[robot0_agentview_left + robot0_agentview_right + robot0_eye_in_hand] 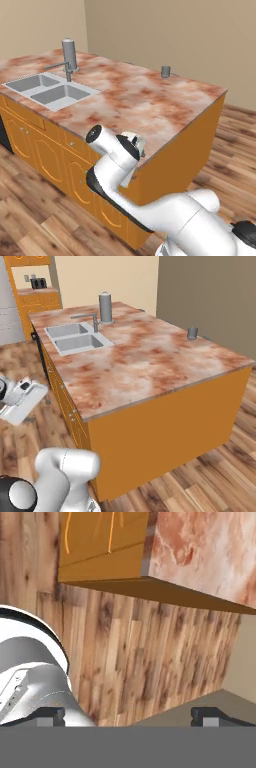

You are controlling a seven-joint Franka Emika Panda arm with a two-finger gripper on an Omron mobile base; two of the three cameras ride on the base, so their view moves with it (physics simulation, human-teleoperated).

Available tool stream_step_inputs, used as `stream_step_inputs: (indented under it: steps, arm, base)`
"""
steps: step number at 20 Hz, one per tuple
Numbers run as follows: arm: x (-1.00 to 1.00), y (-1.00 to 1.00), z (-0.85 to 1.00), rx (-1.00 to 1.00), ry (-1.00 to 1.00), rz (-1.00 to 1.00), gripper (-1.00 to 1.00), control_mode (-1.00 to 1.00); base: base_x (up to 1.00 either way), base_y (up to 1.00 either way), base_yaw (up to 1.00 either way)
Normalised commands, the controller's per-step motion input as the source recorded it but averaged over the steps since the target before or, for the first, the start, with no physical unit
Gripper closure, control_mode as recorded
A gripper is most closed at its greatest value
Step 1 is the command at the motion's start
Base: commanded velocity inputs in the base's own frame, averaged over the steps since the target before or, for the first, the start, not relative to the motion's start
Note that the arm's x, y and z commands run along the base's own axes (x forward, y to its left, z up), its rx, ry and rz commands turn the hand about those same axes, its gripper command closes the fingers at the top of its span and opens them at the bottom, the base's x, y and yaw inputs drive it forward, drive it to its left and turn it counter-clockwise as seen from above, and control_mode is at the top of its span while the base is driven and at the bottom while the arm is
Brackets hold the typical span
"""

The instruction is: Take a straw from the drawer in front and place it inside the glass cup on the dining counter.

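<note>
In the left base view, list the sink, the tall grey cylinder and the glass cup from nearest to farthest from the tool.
The tool sits at the counter's near edge, fingers spread wide.
1. The sink, set in the counter toward the left.
2. The tall grey cylinder, behind the sink at the far left.
3. The glass cup, at the far right edge, looks farthest, though not by much.

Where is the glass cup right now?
The glass cup stands upright near the dining counter's far edge, well right of the sink in both base views.
</note>
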Motion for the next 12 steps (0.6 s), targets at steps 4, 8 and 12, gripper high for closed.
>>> stream_step_inputs:
  steps: [4, 8, 12]
  arm:
    - [0.28, 0.72, -0.25, -0.43, 0.19, 0.05, -1.00, -1.00]
    - [0.60, 0.66, -0.14, -0.38, 0.17, 0.00, -1.00, -1.00]
    - [0.65, 0.07, -0.18, -0.10, 0.02, 0.03, -1.00, -1.00]
  base:
    - [0.00, 0.00, 0.00]
    - [0.00, 0.00, 0.00]
    - [0.00, 0.00, 0.00]
